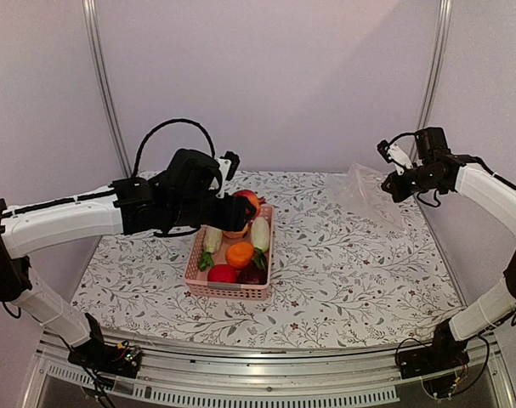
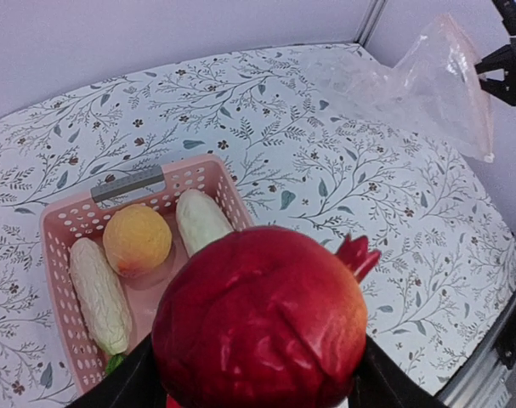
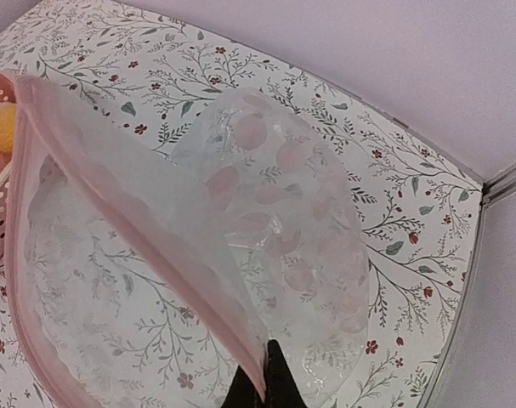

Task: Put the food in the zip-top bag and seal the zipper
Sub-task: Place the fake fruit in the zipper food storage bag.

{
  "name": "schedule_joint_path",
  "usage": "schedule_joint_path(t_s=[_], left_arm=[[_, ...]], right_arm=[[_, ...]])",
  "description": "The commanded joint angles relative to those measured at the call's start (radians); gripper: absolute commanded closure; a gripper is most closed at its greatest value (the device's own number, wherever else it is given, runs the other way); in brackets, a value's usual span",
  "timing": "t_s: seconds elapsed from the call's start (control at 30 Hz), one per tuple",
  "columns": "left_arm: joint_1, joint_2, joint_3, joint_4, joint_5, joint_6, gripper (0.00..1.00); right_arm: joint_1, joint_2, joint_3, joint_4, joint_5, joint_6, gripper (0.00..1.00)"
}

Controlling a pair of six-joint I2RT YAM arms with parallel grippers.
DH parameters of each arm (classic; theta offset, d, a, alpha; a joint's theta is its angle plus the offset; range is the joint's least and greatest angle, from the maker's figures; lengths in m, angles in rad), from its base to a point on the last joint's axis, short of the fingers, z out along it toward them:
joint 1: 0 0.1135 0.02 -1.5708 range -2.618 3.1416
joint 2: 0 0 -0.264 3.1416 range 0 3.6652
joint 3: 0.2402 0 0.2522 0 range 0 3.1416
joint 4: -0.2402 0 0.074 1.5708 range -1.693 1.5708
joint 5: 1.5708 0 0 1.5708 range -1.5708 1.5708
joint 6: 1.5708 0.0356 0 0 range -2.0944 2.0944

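Note:
My left gripper (image 1: 240,210) is shut on a red pomegranate toy (image 1: 248,201) and holds it above the far right corner of the pink basket (image 1: 230,291). In the left wrist view the pomegranate (image 2: 258,319) fills the space between the fingers. An orange (image 1: 240,253), a red fruit (image 1: 223,273) and a white radish (image 1: 260,232) lie in the basket. My right gripper (image 1: 395,184) is shut on the edge of the clear zip-top bag (image 1: 366,194) and holds it up at the back right. In the right wrist view the bag (image 3: 266,195) hangs open, with its pinkish zipper strip (image 3: 138,191) running to the gripper (image 3: 266,387).
The left wrist view shows the basket rim (image 2: 58,223) with an orange fruit (image 2: 137,240) and two whitish pieces (image 2: 200,219) inside. The table has a floral cloth (image 1: 343,272). Metal frame posts (image 1: 104,85) stand at the back corners.

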Motion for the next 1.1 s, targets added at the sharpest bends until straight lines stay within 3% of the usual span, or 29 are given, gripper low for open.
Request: schedule_joint_path(t_s=[0.0, 0.2, 0.43, 0.77, 1.07], left_arm=[[-0.070, -0.032, -0.063, 0.226, 0.045, 0.062, 0.46], [-0.147, 0.006, -0.092, 0.501, 0.112, 0.093, 0.47], [-0.196, 0.177, 0.011, 0.682, 0.203, 0.070, 0.47], [-0.208, 0.459, 0.254, 0.736, 0.233, -0.034, 0.48], [-0.205, 0.589, 0.368, 0.737, 0.180, -0.092, 0.48]], right_arm=[[0.071, 0.012, -0.031, -0.001, -0.061, 0.061, 1.00], [0.140, 0.023, -0.033, -0.020, -0.078, 0.054, 1.00], [0.181, 0.027, -0.021, -0.051, -0.142, 0.056, 1.00], [0.190, 0.038, -0.027, -0.073, -0.224, 0.092, 1.00], [0.190, 0.004, -0.054, -0.066, -0.256, 0.112, 1.00]])
